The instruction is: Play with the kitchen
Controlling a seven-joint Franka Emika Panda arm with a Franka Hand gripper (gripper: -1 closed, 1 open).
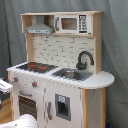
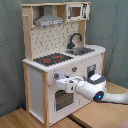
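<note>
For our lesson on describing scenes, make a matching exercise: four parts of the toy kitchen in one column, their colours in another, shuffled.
Parts:
1. Faucet
2. Burners
3. Hood
4. Oven door

Colours:
A. Grey
B. White
C. Black
D. Red

Pairs: 1-C, 2-D, 3-A, 4-B
</note>
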